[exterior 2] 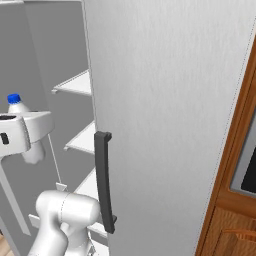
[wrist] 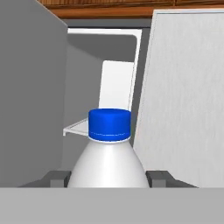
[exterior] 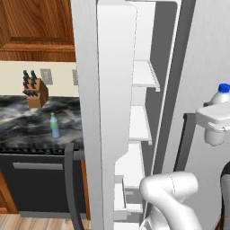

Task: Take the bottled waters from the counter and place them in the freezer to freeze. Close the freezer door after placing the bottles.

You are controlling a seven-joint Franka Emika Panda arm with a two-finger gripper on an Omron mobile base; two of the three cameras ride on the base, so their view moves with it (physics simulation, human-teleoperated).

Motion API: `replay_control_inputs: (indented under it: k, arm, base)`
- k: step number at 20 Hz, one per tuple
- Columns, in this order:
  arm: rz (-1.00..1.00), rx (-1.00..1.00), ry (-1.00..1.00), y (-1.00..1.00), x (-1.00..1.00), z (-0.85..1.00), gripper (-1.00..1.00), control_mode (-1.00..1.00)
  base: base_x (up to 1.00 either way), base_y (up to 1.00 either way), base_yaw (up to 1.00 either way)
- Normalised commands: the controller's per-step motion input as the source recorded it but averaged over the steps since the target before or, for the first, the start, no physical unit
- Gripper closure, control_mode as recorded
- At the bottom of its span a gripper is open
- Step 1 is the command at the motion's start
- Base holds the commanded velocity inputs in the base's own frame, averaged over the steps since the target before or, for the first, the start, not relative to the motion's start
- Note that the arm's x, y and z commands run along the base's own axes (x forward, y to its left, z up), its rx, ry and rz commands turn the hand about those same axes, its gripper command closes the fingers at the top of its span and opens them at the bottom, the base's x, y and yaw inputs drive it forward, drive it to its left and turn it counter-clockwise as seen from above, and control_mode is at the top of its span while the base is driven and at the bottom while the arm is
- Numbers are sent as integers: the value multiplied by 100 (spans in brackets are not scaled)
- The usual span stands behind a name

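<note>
The gripper (wrist: 108, 178) has its fingers closed on the body of the white bottle (wrist: 108, 164), held upright in front of the open freezer (exterior: 143, 108), while the blue-green bottle (exterior: 54, 126) stands on the counter (exterior: 27, 121). Both look light, stiff and probably smooth, so a grip around the mid-body, below the cap, seems safest against slipping.

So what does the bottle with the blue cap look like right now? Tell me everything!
The white bottle is small and looks like smooth, cloudy plastic, with rounded shoulders and a bright blue cap screwed on. It stands upright, held off the ground between the two fingers of the gripper, one on each side. It is in front of the open freezer, with white shelves behind it. Its lower part is hidden by the hand.
</note>
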Motion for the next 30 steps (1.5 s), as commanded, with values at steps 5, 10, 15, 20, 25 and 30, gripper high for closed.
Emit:
replay_control_inputs:
  k: [5, 10, 15, 20, 25, 30]
  arm:
    - [-4, 21, 2, 16, 55, 0, 100, -100]
    - [-10, 4, -2, 20, 9, 0, 100, -100]
    - [-9, 0, 1, 16, 36, 0, 100, -100]
    - [-6, 0, 3, 2, 49, 0, 100, -100]
    - [1, -1, 0, 28, 47, 0, 100, -100]
    - [9, 0, 5, 5, 57, 0, 100, -100]
  base:
    - [0, 0, 0]
    - [0, 0, 0]
    - [0, 0, 0]
    - [0, 0, 0]
    - [0, 0, 0]
    - [0, 0, 0]
